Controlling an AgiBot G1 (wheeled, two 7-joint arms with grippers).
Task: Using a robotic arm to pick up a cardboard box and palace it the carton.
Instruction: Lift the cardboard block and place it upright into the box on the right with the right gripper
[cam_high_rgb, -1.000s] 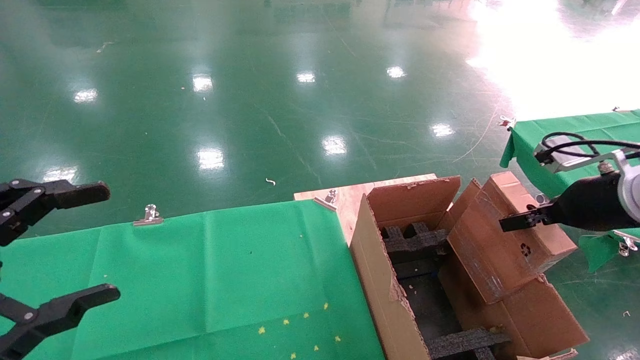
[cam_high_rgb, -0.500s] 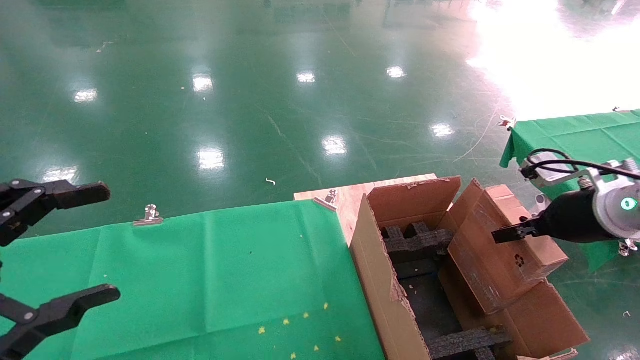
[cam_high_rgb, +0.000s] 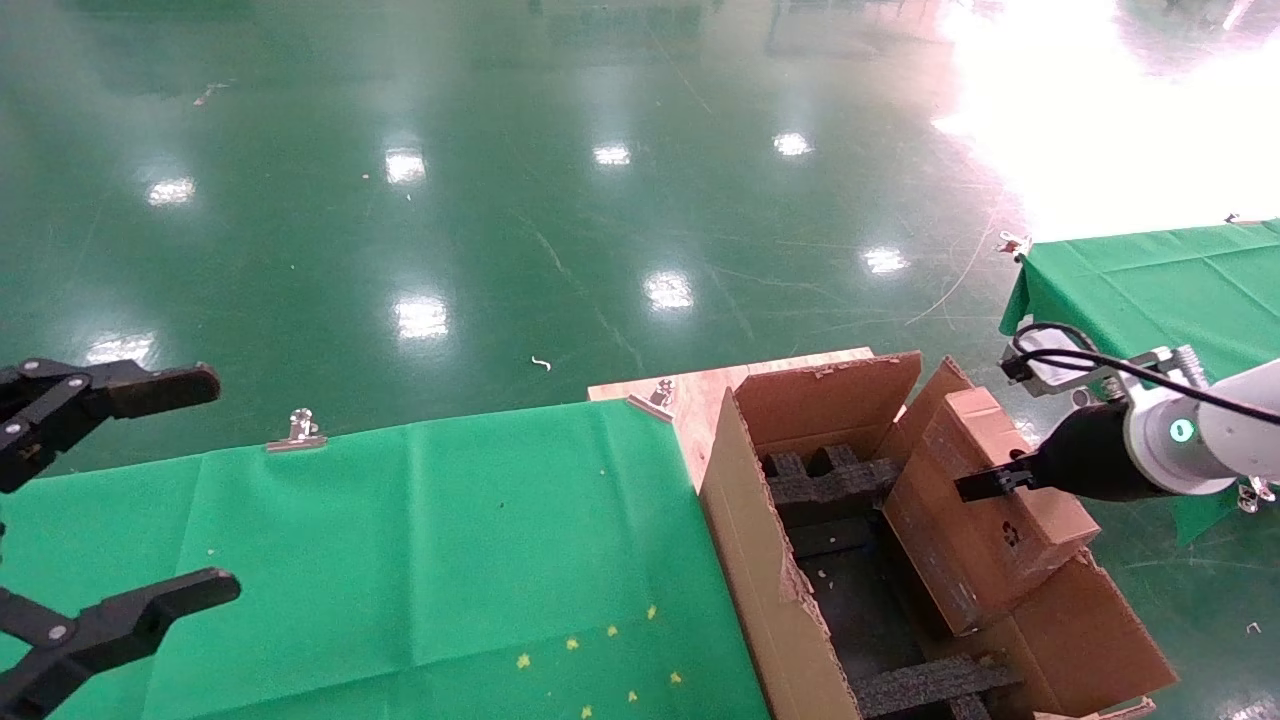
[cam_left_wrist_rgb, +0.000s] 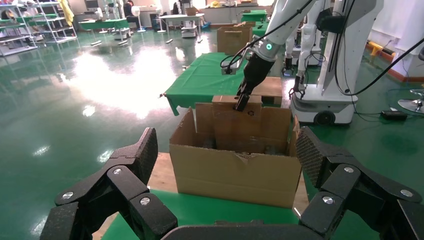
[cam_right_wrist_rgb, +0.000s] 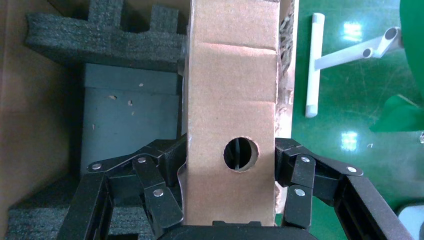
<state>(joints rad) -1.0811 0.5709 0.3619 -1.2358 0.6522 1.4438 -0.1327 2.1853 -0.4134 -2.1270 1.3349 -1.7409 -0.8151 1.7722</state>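
light: bright, from overhead lamps mirrored as white spots on the glossy green floor (cam_high_rgb: 400, 250) | glare: blown-out white patch at the far right of the head view | shadow: deep inside the carton (cam_high_rgb: 760, 560) | focus: sharp, left gripper (cam_left_wrist_rgb: 227, 192) close-up slightly soft

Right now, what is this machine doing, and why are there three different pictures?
It is a robot with two arms, and each arm ends in a black pincer. One picture comes from a camera on its head, looking down. The other two come from small cameras on its wrists. The right pincer is shut on a small cardboard box; in the right wrist picture its fingers squeeze the box on both sides. It holds the box tilted, partly inside the big carton, which has black foam inside. The left pincer is open and holds nothing, above a table with a green cloth.
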